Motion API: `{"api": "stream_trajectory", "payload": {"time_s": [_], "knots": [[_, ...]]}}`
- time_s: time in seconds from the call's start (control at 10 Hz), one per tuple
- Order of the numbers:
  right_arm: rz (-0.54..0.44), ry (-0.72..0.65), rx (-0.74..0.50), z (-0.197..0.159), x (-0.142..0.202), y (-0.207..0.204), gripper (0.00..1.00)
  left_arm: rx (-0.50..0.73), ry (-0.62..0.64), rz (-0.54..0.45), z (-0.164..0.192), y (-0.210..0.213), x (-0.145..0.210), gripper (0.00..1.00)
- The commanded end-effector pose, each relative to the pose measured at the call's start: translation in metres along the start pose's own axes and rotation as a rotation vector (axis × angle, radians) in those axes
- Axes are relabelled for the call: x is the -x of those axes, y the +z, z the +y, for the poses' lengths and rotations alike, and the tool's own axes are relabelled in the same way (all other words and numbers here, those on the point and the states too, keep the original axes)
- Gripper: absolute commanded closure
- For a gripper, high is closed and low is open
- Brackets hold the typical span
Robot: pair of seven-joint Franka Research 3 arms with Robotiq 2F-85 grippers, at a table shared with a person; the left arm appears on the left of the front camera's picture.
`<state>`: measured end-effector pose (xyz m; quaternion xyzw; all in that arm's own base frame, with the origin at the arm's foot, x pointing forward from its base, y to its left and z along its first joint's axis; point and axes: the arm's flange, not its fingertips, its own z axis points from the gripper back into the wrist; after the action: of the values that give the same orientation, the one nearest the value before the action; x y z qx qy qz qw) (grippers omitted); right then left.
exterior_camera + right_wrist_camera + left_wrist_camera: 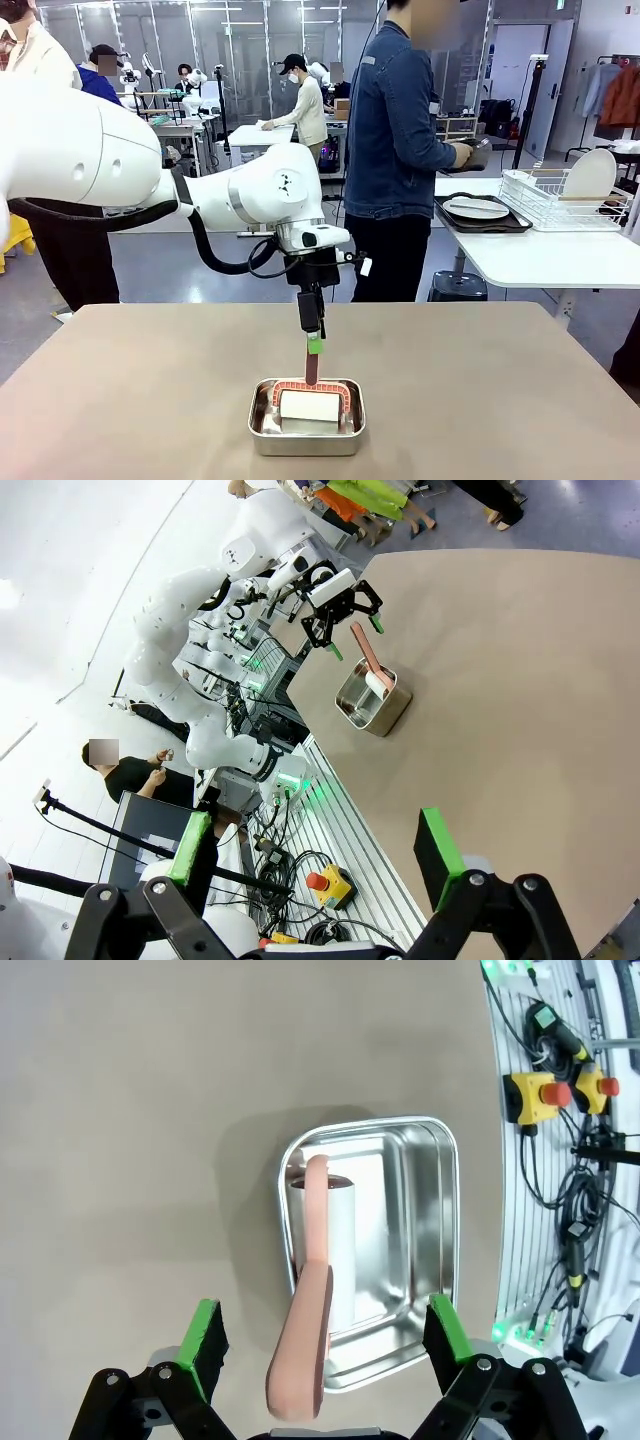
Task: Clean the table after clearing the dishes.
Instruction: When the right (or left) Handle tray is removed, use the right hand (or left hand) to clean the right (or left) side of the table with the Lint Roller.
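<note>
Small steel pan point(305, 444), pink-handled white roller point(310, 405) inside

Reaches in from the left with the left arm point(110, 160), its thick white links running level toward the middle. Bends at the wrist point(300, 238) so that the left claw point(313, 338) hangs straight down, fingers seen edge-on from the front as one thin dark line. Spreads that claw's jaws fully apart in the left wrist view, with the green pads point(207, 1335) facing each other across a broad gap and clamping nothing. Holds the right claw point(315, 845) high and off to the side, tilted to look down slantwise toward the left arm. Stands there just as wide, pads parted, gripping nothing.
</note>
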<state>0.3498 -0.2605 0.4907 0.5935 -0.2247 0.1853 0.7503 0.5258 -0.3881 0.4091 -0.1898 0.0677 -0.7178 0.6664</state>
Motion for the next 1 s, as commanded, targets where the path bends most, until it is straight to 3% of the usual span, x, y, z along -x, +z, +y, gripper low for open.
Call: {"api": "stream_trajectory", "payload": {"time_s": [0.0,0.2,0.3,0.4,0.5,0.6,0.9], "knots": [[0.008,0.02,-0.006,0.0027,0.0024,0.0009,0.0,0.037,-0.043,0.062,-0.0017,-0.0064,0.0007,0.0],[0.008,0.02,-0.006,0.0027,0.0024,0.0009,0.0,0.039,-0.057,0.072,-0.0026,-0.0094,0.0006,0.0],[0.008,0.02,-0.006,0.0027,0.0024,0.0009,0.0,0.037,-0.062,0.077,-0.0028,-0.01,0.0001,0.15],[0.008,0.02,-0.006,0.0027,0.0024,0.0009,0.0,0.032,-0.057,0.08,-0.0032,-0.0107,-0.0009,0.59],[0.008,0.02,-0.006,0.0027,0.0024,0.0009,0.0,0.035,-0.067,0.084,-0.0036,-0.0109,-0.001,0.74],[0.008,0.02,-0.006,0.0027,0.0024,0.0009,0.0,0.035,-0.063,0.094,-0.0041,-0.0103,-0.0014,1.0],[0.008,0.02,-0.006,0.0027,0.0024,0.0009,0.0,0.037,-0.062,0.114,-0.0052,-0.0117,-0.0027,0.98]]}}
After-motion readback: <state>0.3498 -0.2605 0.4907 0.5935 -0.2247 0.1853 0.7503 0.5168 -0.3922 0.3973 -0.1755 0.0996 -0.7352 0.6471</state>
